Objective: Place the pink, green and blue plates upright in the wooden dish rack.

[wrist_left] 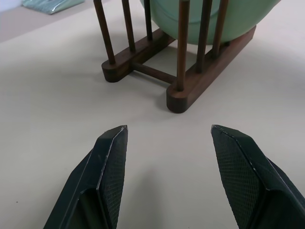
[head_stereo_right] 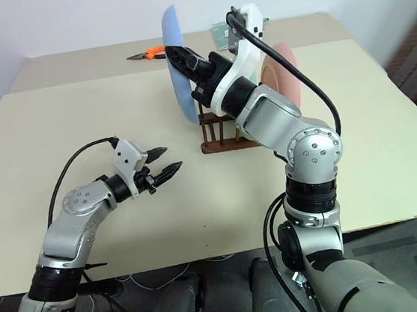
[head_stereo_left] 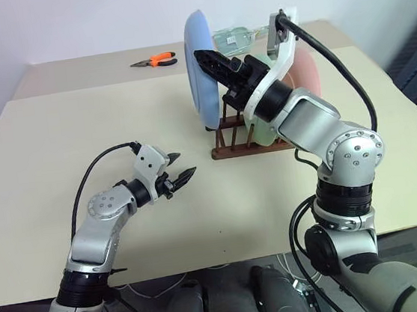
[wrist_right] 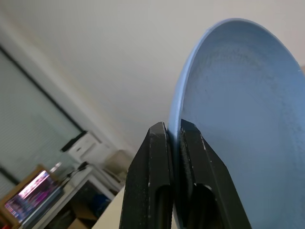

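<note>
The blue plate (head_stereo_left: 204,81) stands on edge in the air at the left end of the wooden dish rack (head_stereo_left: 231,140), its lower rim close to the end pegs. My right gripper (wrist_right: 174,128) is shut on that plate's rim. The green plate (wrist_left: 205,19) sits upright between the rack's pegs, partly hidden behind my right arm. Further right in the rack the pink plate (head_stereo_left: 309,77) also stands upright. My left gripper (head_stereo_left: 178,171) hovers low over the table, left of and nearer than the rack, open and holding nothing.
Orange-handled pliers (head_stereo_left: 154,60) lie at the far side of the beige table (head_stereo_left: 78,133). A clear packet (head_stereo_left: 237,40) lies behind the rack. The table's right edge (head_stereo_left: 415,114) runs well away from the rack's side.
</note>
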